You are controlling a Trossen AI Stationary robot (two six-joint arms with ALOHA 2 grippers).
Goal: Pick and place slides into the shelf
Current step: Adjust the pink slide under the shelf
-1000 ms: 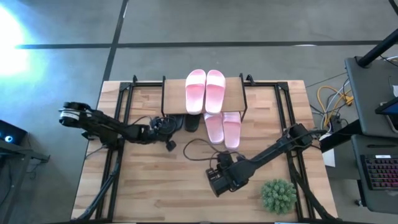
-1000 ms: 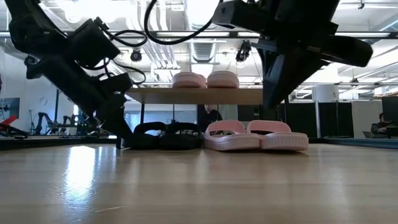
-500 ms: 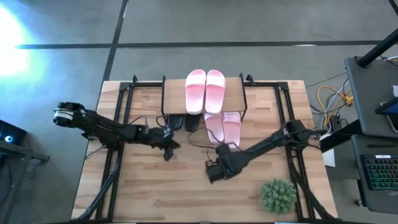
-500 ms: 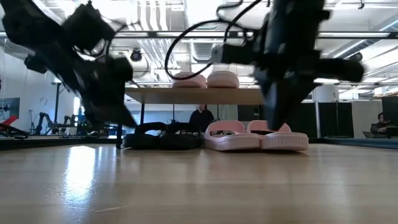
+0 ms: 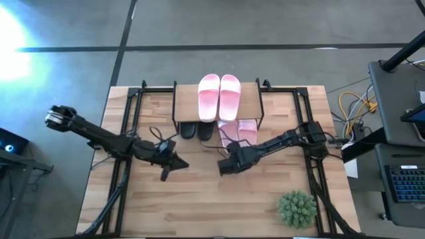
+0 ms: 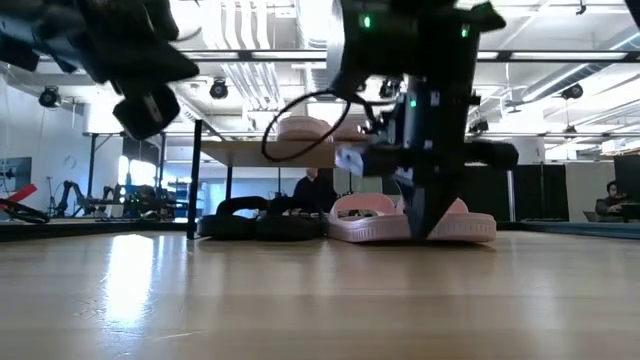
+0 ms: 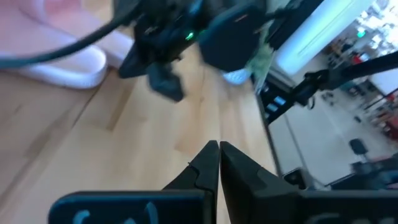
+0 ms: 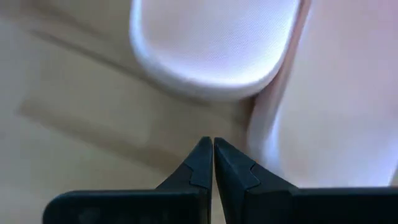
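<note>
Lower pink slides (image 5: 238, 131): shelf (image 5: 249, 106) board at 12 o'clock is hiding toes; black slides (image 5: 196, 130) likewise half hidden.

A green plant ball (image 5: 297, 209) sits on the wooden table (image 5: 199, 206) near its corner.

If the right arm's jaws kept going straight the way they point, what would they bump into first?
Most likely the heel of a pink slide lying on the table, directly ahead of the shut right gripper. How far off it is remains unclear.
</note>
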